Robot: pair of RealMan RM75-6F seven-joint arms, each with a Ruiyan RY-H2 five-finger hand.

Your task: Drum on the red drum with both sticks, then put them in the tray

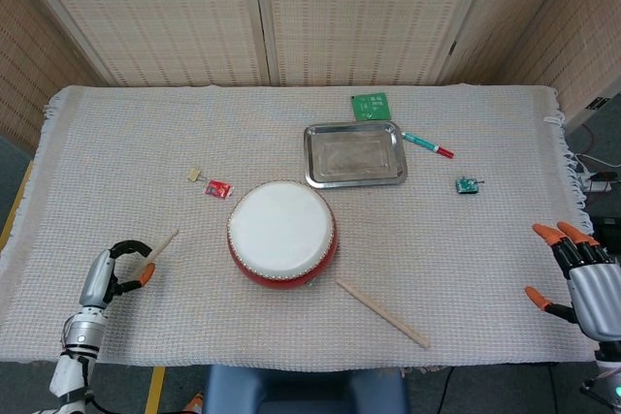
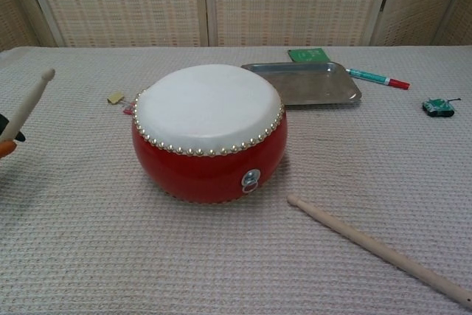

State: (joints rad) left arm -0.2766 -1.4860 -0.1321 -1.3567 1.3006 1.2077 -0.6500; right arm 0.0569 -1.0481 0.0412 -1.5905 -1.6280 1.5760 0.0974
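Woven cloth (image 1: pixel 466 249): marker (image 1: pixel 428 144), circuit board (image 1: pixel 370 105), toy tank (image 1: pixel 469 184) around tray (image 1: pixel 354 177).

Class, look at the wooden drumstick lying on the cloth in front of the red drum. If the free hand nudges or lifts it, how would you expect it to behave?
The drumstick is a thin, round, straight rod, so it probably stays stiff but rolls sideways if nudged. The woven cloth likely damps that roll. Lying flat, it gives the right hand little height to grasp, so it may slip.
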